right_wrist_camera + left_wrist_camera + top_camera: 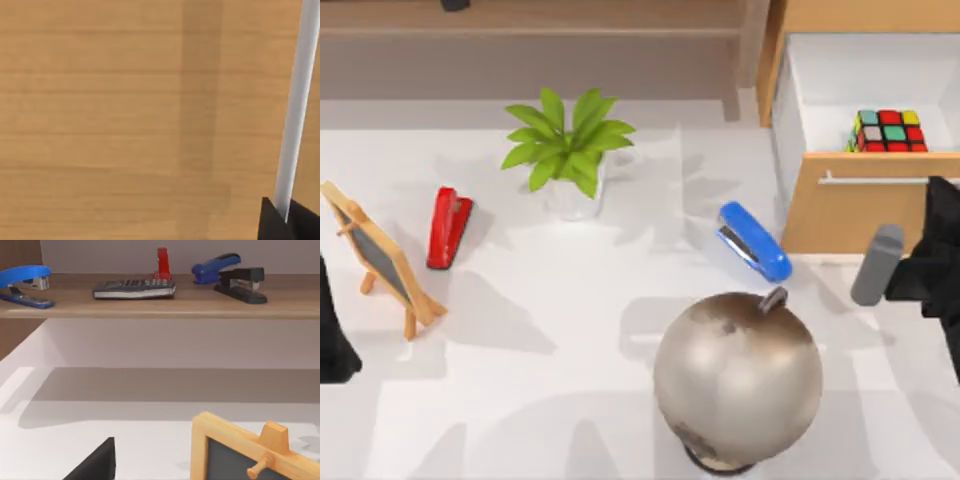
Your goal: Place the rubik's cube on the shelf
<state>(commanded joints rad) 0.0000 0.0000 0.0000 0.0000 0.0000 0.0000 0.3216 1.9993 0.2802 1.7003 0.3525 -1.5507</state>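
White tabletop [570,330] lies before you, and at its right the drawer [840,110] of the wooden cabinet [850,215] stands pulled out with the rubik's cube [890,131] sitting inside, its red, green, yellow and white squares edged in black. Your right end effector [932,265] hangs just before the drawer front near the metal handle [296,110]; whether its fingers are apart, you cannot tell. Along the back runs the shelf [160,302], carrying staplers [235,277] and a calculator [134,288].

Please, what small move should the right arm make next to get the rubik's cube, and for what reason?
Probably lift the right gripper away from the drawer front and bring it over the open drawer. The rubik's cube sits inside that drawer, just behind the front panel, and the gripper is low, in front of the panel near its handle. The left arm is parked at the table's left edge.
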